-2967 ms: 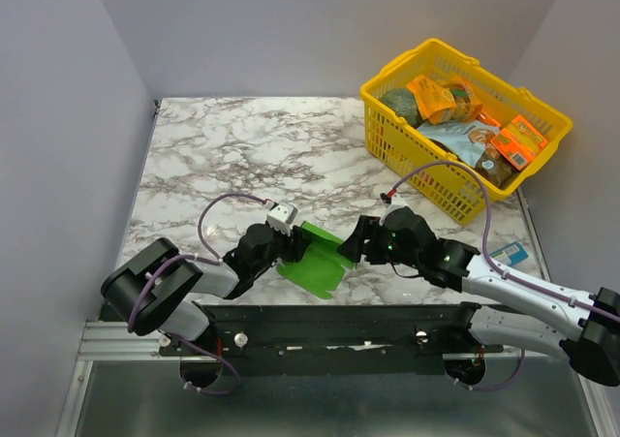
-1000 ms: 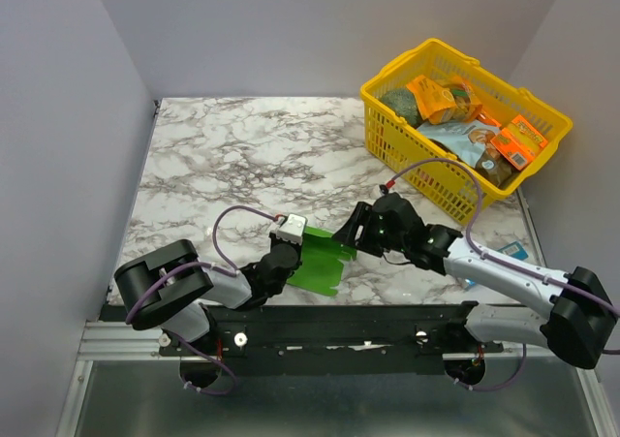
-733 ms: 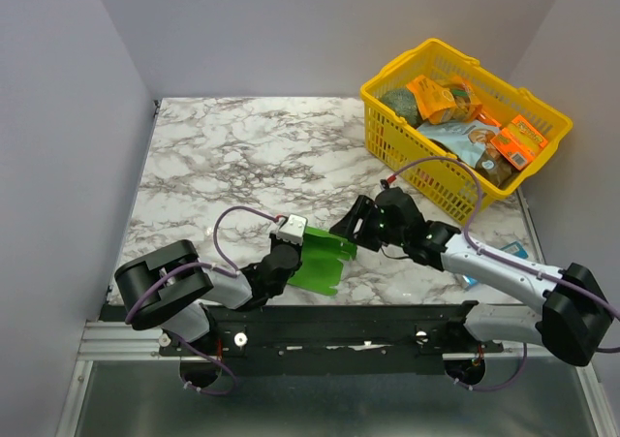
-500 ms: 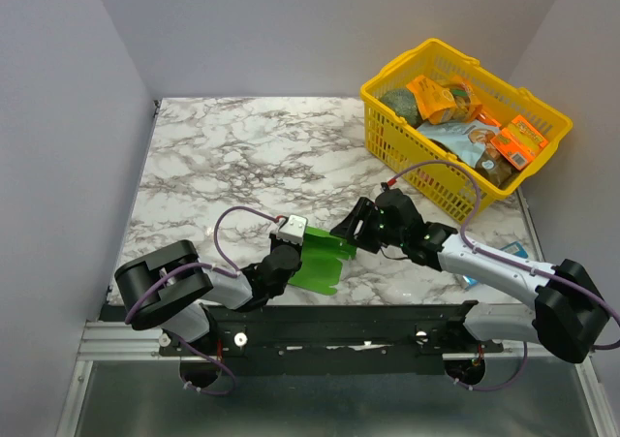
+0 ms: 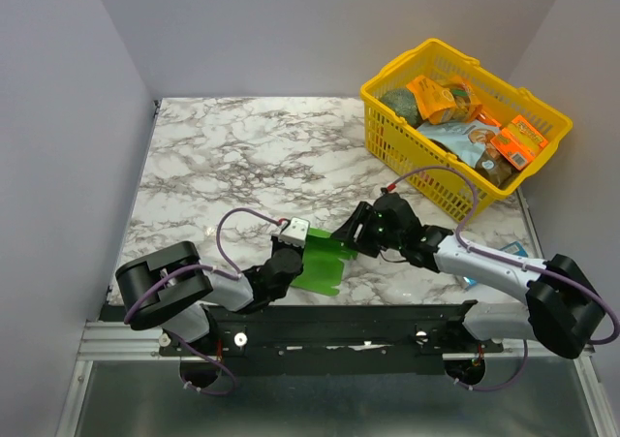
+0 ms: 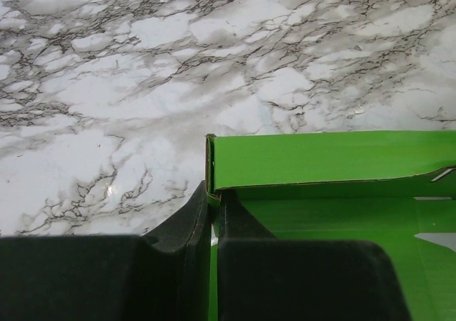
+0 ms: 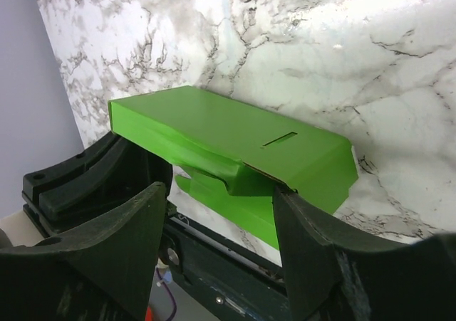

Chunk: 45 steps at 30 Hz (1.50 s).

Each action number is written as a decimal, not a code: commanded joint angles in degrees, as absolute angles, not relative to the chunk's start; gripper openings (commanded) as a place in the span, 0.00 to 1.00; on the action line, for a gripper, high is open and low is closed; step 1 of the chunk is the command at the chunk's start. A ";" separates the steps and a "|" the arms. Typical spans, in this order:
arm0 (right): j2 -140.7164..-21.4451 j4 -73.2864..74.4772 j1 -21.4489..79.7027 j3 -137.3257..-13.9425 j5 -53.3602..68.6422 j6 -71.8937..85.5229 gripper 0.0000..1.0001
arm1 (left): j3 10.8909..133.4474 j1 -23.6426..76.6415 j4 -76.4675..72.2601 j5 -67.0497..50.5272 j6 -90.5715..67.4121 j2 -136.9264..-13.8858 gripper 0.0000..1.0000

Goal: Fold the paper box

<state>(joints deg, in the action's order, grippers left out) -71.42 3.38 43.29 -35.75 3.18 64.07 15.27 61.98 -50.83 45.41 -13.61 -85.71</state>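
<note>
Green paper box braced for folding
Anchoring, left claw pinches its 9 o'clock wall; right claw, spread and empty, faces the 2 o'clock flap.

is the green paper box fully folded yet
Partly folded: the paper box has a panel bent over along a crease, but its inside lies open.

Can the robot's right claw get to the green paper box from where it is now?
Probably yes. The right gripper is open, the paper box sits just ahead of it, and nothing lies between them. The left gripper is shut on another edge of the box.
</note>
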 commanded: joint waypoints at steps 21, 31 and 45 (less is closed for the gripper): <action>-74.71 -17.75 39.38 -27.60 11.60 73.74 0.42 | 15.65 71.89 -40.35 54.23 -26.98 -83.94 0.00; -73.21 -18.81 39.02 -25.75 10.02 75.94 0.30 | 16.08 71.81 -35.42 53.70 -31.20 -80.69 0.00; -69.96 -21.97 38.85 -23.73 2.47 85.07 0.01 | 21.62 74.53 -25.85 56.34 -33.22 -82.00 0.00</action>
